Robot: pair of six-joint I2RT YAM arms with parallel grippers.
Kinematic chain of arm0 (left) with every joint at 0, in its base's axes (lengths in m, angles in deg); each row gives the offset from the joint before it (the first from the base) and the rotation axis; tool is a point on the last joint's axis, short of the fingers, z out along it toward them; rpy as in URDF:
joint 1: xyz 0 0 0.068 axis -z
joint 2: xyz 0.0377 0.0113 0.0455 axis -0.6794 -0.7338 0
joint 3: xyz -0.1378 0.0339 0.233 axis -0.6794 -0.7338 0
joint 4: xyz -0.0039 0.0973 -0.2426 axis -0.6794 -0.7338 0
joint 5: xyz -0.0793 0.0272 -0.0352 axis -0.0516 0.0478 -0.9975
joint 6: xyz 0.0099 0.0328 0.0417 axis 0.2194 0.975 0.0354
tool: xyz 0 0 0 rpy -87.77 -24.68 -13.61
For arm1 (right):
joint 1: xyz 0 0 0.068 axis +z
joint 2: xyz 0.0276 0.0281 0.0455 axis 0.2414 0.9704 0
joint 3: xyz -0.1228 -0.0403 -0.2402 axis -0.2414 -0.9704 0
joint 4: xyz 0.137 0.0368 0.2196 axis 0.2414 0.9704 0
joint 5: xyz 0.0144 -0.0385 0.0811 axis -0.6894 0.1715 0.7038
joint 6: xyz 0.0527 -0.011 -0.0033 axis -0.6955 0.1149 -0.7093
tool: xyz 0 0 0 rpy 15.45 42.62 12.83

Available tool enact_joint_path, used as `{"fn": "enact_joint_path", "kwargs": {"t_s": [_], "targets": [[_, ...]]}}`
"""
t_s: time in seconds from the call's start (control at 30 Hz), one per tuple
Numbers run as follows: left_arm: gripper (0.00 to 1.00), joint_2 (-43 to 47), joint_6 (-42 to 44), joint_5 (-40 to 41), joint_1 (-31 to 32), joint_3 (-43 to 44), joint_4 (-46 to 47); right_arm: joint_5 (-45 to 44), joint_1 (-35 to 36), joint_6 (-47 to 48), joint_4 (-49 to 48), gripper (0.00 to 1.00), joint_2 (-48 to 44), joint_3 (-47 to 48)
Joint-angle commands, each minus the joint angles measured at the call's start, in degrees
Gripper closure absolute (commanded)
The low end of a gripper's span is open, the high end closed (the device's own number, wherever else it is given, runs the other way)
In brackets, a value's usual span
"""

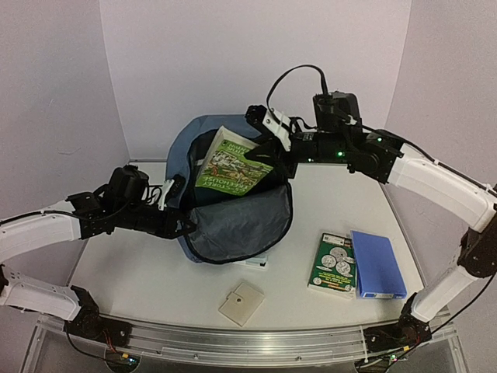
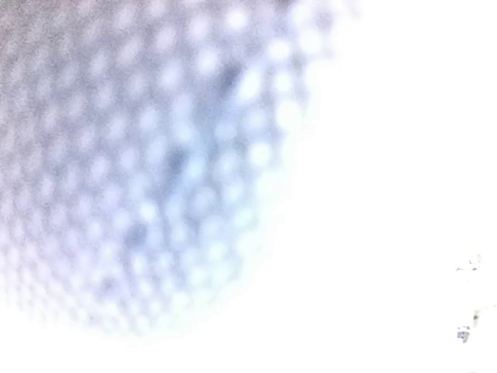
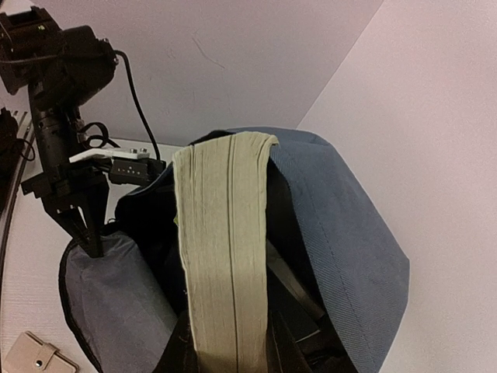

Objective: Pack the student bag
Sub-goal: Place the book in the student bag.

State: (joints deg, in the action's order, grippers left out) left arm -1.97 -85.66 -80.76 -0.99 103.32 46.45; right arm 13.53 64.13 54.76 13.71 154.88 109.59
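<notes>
The student bag (image 1: pixel 180 151) stands open at the back middle of the table, its grey-lined front flap (image 1: pixel 241 225) folded toward me. My right gripper (image 1: pixel 273 158) is shut on a thick green-covered book (image 1: pixel 231 165), which tilts half inside the bag's mouth. In the right wrist view the book's cream page edge (image 3: pixel 229 233) runs up between my dark fingers (image 3: pixel 180 351), with the blue bag fabric (image 3: pixel 342 233) to its right. My left gripper (image 1: pixel 185 225) is shut on the bag's rim at the left of the opening; its tips (image 3: pixel 92 245) come to a point there. The left wrist view shows only blurred fabric (image 2: pixel 155 155).
A green book with coins on the cover (image 1: pixel 334 263) and a blue box (image 1: pixel 377 264) lie side by side at the right front. A small beige pouch (image 1: pixel 241 303) lies near the front edge. Something white (image 1: pixel 256 263) pokes out under the bag's flap.
</notes>
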Motion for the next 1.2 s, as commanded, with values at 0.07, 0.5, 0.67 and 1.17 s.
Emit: {"fn": "enact_joint_path", "kwargs": {"t_s": [0.07, 0.5, 0.67, 1.17], "targets": [[1.00, 2.69, -0.40, 1.79, 0.03, 2.00, 0.14, -0.10, -0.37, 3.33, -4.32, 1.00, -1.84, -0.13], [1.00, 1.67, -0.42, 2.48, -0.01, 3.24, -0.02, -11.53, -2.49, 6.22, -1.94, 1.00, 3.34, -2.73], [1.00, 1.78, -0.53, 2.72, 0.03, 3.60, -0.52, -13.28, -2.76, 4.69, -2.01, 0.99, 5.45, -0.90], [1.00, -1.85, -1.91, 5.26, -0.05, 6.11, -0.83, -14.45, -2.76, -18.04, -2.30, 0.02, -8.58, -5.11]]}}
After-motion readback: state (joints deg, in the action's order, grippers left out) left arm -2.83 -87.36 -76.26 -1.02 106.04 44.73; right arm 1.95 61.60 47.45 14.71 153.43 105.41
